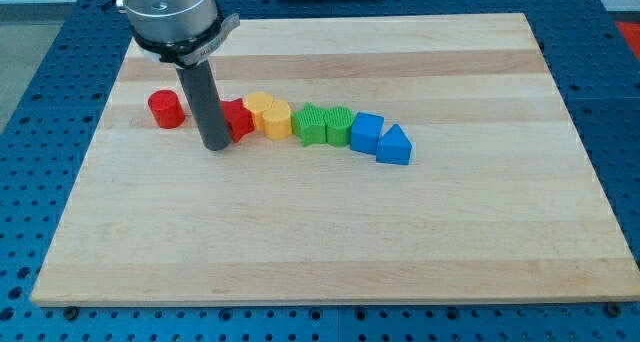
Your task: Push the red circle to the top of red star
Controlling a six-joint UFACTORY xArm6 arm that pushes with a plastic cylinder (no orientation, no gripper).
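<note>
Near the far left corner of the pale wooden surface (330, 232), the small red cylinder-shaped circle block (166, 109) stands just left of my tip (216, 144), the lower end of a plain dark rod tool that has no jaws and holds nothing. The red star block (236, 117), partly hidden behind the rod, lies touching or nearly touching it on the right, so I judge the circle must travel rightward and toward the far edge, around the rod. Beyond the star runs a close row toward the right edge: two yellow blocks (268, 114), two green blocks (325, 125), a blue cube (366, 133) and a blue triangular block (395, 145), none blocking that path.
</note>
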